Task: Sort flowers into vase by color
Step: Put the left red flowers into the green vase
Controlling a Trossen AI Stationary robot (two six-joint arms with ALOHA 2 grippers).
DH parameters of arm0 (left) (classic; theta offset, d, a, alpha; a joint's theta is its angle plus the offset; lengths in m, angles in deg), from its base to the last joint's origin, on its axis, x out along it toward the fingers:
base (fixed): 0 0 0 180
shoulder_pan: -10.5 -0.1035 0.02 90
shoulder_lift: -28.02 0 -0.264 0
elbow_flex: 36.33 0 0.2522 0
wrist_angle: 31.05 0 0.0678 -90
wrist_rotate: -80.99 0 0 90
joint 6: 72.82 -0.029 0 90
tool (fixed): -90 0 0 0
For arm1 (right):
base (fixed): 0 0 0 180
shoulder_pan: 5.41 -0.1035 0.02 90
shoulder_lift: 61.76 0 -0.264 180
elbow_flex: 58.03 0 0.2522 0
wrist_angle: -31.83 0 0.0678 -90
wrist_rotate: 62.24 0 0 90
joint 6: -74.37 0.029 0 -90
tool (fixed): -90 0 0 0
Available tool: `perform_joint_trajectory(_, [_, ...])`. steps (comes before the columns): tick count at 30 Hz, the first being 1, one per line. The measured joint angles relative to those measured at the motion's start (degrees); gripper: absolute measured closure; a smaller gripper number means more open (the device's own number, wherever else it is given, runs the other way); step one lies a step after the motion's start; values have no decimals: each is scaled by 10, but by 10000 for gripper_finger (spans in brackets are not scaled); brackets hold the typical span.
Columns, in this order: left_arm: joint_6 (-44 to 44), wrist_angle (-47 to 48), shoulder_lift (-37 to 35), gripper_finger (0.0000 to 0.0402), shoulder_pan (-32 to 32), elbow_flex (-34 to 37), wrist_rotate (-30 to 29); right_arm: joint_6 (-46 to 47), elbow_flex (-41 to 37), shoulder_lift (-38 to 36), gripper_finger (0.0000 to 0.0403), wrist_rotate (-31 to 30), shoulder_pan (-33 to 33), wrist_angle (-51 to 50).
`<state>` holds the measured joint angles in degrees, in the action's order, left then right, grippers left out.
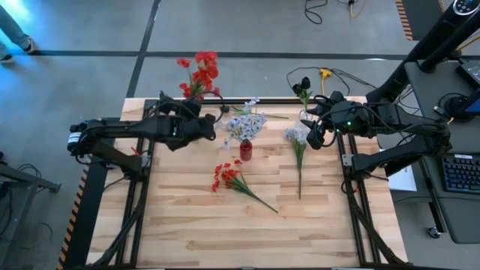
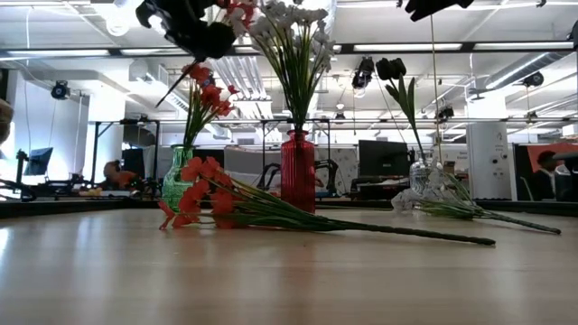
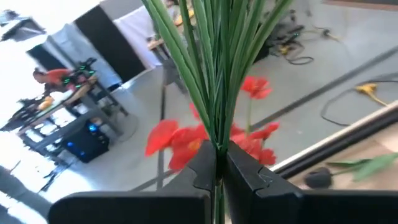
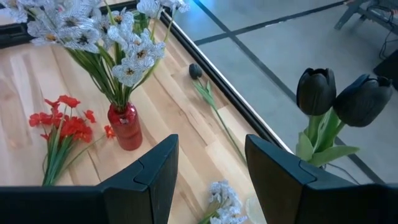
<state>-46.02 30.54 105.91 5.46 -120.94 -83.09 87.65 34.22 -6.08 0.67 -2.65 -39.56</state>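
Observation:
My left gripper (image 1: 201, 126) hovers over the table's far left part, shut on a bunch of red flowers (image 1: 202, 71) whose blooms reach past the far edge. Under it a green vase (image 2: 178, 185) holds red blooms. The red vase (image 1: 246, 150) at the table's middle holds pale blue-white flowers (image 1: 246, 126). Dark tulips (image 4: 336, 93) stand in a clear vase (image 2: 420, 176) at the far right. A red bunch (image 1: 225, 177) and a pale bunch (image 1: 298, 137) lie flat on the table. My right gripper (image 1: 315, 137) is open above the pale bunch's blooms (image 4: 224, 199), beside the clear vase. My left gripper pinches the bundle of green stalks (image 3: 217, 146) between its two fingers (image 3: 245, 174); several stalks fan out beyond the fingers. The bunch is lifted clear of the table and tilted, with a thin stalk end (image 2: 185, 81) slanting down toward the green vase.
A single stem with a dark bud (image 4: 196, 71) lies along the far edge of the table. Bare wood lies across the near half (image 1: 225, 232). Cables lie on the floor beyond the far edge, and a desk with a keyboard (image 1: 459, 172) stands to the right.

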Motion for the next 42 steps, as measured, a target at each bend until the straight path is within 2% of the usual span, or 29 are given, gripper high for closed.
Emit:
perform_joint_trajectory(9, [-178, -30, -25, 401, -1, -111, 48, -4, -1, 0, 225, 0, 0, -1])
perform_joint_trajectory(11, [-242, -78, -45, 401, -1, -132, 119, -4, -1, 0, 225, 0, 0, -1])
perform_joint_trajectory(14, [-348, -204, -80, 401, -5, -139, 271, -4, -1, 0, 225, 0, 0, -1])
perform_joint_trajectory(15, [-370, -236, -92, 401, -5, -138, 306, -4, -1, 0, 225, 0, 0, -1])
perform_joint_trajectory(18, [-394, -276, -131, 401, -5, -118, 321, -4, -1, 0, 225, 0, 0, -1])
perform_joint_trajectory(21, [-381, -304, -173, 401, -5, -62, 336, -4, -1, 0, 225, 0, 0, -1])
perform_joint_trajectory(25, [-357, -356, -229, 401, 1, 58, 345, -3, -1, 0, 225, 0, 0, -1])
perform_joint_trajectory(35, [-434, -695, -345, 401, 0, 368, 335, -2, -2, 0, 225, 0, 0, 1])
perform_joint_trajectory(42, [-498, -831, -368, 401, -3, 491, 335, -2, -2, 0, 225, 0, 0, 13])
